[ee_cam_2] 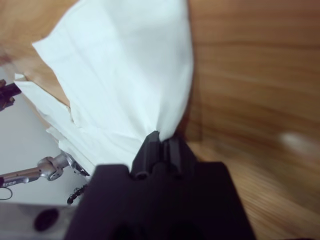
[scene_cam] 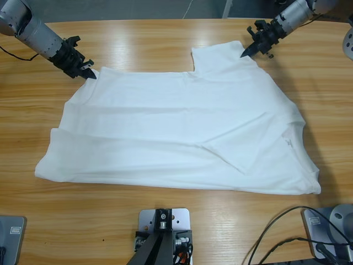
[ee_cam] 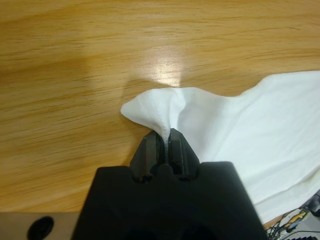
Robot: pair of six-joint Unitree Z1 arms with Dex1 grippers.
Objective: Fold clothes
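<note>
Left gripper and right gripper each pinched a far edge of the shirt in the high view, one flap already folded over; left wrist showed jaws clamped on a corner, right wrist likewise on bunched cloth; most folding remained.

No readable text anywhere. The plain white cotton T-shirt carries a tiny dark mark near its right edge, too small to make out.
</note>
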